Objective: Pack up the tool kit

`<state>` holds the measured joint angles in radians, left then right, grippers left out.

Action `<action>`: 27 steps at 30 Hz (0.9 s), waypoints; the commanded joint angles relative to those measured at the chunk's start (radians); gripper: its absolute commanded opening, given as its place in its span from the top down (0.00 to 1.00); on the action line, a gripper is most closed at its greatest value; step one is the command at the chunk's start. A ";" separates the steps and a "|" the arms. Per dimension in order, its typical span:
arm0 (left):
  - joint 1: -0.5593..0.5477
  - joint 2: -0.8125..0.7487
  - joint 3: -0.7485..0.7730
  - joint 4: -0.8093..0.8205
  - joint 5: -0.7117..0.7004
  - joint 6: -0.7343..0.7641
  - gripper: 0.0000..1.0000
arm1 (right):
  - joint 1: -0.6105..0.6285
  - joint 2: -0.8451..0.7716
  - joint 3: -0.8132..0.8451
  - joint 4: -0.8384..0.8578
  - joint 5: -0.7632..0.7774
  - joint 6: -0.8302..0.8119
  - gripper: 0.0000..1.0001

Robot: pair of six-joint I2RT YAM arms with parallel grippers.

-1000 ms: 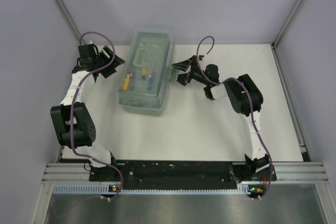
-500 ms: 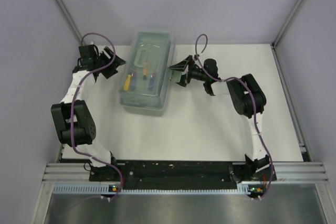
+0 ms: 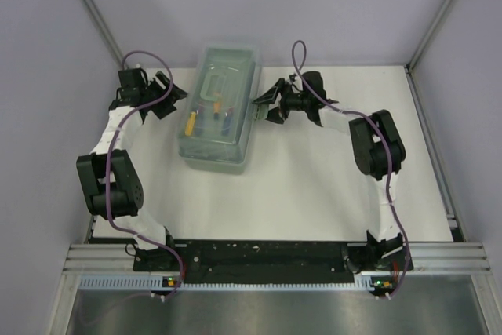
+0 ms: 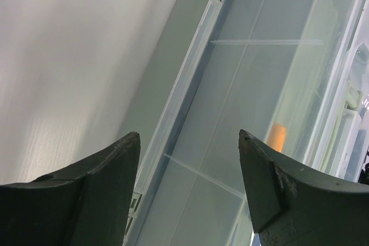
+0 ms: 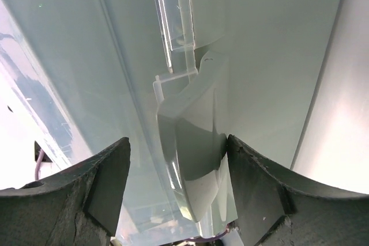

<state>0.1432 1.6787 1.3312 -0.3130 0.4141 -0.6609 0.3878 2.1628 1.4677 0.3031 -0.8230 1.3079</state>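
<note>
Both long sides of toolbox were attended: left gripper spread alongside; right gripper spread astride its latch.

You can see a white table with pale purple-grey walls behind it and at both sides. A slanted metal post stands in the far left corner and a second post in the far right one. Along the table's near edge runs a silver rail with a long black plate on it, then a white toothed strip, then a shiny grey metal sheet.
</note>
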 commanded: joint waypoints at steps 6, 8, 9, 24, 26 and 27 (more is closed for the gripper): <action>-0.025 0.007 -0.010 0.011 0.103 0.001 0.27 | 0.031 -0.081 0.143 -0.232 0.047 -0.133 0.36; -0.025 0.007 -0.010 0.011 0.103 0.003 0.27 | 0.033 -0.083 0.160 -0.271 0.058 -0.148 0.37; -0.025 0.007 -0.010 0.009 0.101 0.003 0.27 | 0.034 -0.083 0.175 -0.297 0.062 -0.163 0.38; -0.028 0.033 -0.001 0.009 0.143 0.012 0.28 | 0.048 -0.095 0.279 -0.510 0.130 -0.280 0.52; -0.028 0.036 -0.001 0.011 0.144 0.012 0.28 | 0.048 -0.100 0.287 -0.515 0.130 -0.285 0.51; -0.030 0.035 -0.004 0.011 0.144 0.012 0.28 | 0.048 -0.103 0.289 -0.518 0.130 -0.285 0.50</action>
<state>0.1459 1.7111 1.3312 -0.2985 0.4305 -0.6598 0.4099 2.1517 1.6890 -0.2237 -0.6888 1.0451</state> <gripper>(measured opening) 0.721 0.488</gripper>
